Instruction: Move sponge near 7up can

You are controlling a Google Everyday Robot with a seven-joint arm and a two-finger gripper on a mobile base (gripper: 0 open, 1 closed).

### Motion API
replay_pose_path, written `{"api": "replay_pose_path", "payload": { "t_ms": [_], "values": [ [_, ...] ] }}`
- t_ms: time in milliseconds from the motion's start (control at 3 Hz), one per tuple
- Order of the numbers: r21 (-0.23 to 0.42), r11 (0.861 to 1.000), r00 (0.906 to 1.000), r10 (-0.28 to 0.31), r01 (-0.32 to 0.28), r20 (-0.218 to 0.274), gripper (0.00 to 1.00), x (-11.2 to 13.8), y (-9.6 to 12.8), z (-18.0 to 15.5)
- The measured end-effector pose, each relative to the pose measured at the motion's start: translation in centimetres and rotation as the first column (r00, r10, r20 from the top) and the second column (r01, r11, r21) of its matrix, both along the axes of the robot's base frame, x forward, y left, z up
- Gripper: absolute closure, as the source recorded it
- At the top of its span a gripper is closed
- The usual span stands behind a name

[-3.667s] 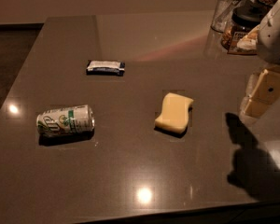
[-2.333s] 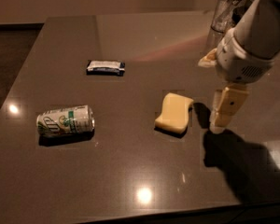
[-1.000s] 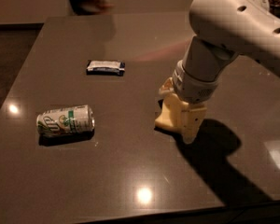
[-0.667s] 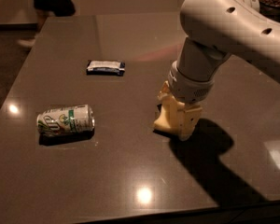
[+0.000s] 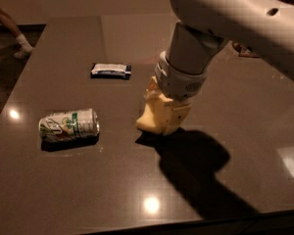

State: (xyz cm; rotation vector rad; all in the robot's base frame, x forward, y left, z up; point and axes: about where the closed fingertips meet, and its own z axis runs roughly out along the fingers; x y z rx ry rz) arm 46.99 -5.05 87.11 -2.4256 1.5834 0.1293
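Note:
The pale yellow sponge (image 5: 147, 119) is in the middle of the dark table (image 5: 88, 190), tilted, with only its left end showing. My gripper (image 5: 165, 112) comes down from the upper right and is shut on the sponge; its cream fingers (image 5: 176, 119) cover the rest of it. The 7up can (image 5: 68, 125) lies on its side at the left, about a can's length from the sponge.
A dark flat wrapped bar (image 5: 110, 70) lies behind the can and the sponge. My arm's shadow (image 5: 196, 165) falls on the table to the front right. A person's leg (image 5: 12, 28) shows on the floor at the top left, beyond the table's edge.
My arm swung in from the right, came down over the sponge and took hold of it. The sponge has shifted left toward the can. The can and the bar have not moved.

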Motion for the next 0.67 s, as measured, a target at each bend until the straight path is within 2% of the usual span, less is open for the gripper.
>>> {"api": "replay_pose_path", "payload": {
  "t_ms": [333, 667],
  "values": [
    [0.042, 0.996, 0.9972, 0.074, -0.075, 0.014, 0.96, -0.8, 4.7, 0.9],
    [0.042, 0.994, 0.9945, 0.104, -0.105, 0.012, 0.74, -1.4, 6.6, 0.2]
  ]
}}
